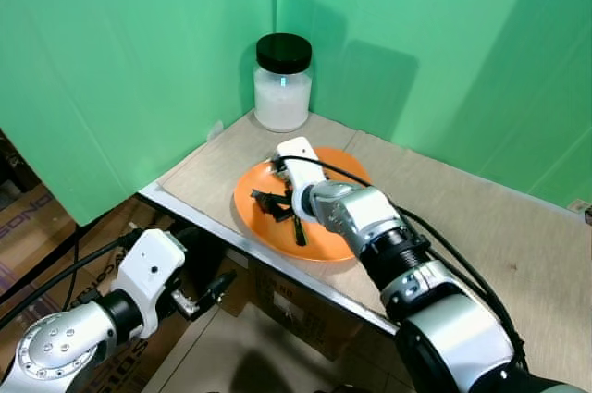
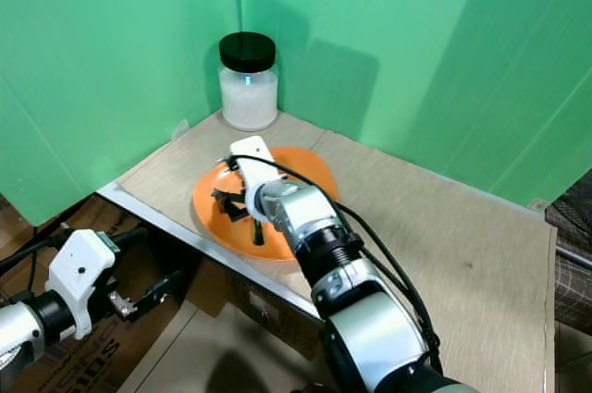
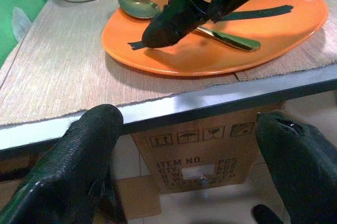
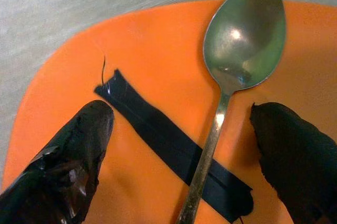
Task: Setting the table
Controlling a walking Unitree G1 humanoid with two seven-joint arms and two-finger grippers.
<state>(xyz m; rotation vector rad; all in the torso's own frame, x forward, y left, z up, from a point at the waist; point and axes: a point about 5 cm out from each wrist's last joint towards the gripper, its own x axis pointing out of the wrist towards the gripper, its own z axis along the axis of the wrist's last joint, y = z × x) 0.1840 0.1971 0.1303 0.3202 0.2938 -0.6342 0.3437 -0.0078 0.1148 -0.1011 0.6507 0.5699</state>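
Left eye view has green walls (image 1: 139,60) across its whole upper half, meeting in a corner at top centre, and below them a table (image 1: 481,227) with a pale woven top running from the centre to the right edge. A cardboard box (image 3: 202,153) sits under the table's edge in the lower middle of the left wrist view. At the middle of the left eye view an orange plate (image 1: 344,165) lies near the table's front edge, and just above it, against the corner, stands a jar (image 1: 282,83) with a black lid and white contents. The right gripper (image 4: 181,139) hangs over the plate with its fingers spread apart, straddling the handle of a spoon (image 4: 243,39) that lies on the plate across a strip of black tape (image 4: 158,134). The left gripper (image 3: 192,176) is at the lower left, in front of the table edge, fingers wide apart and holding nothing
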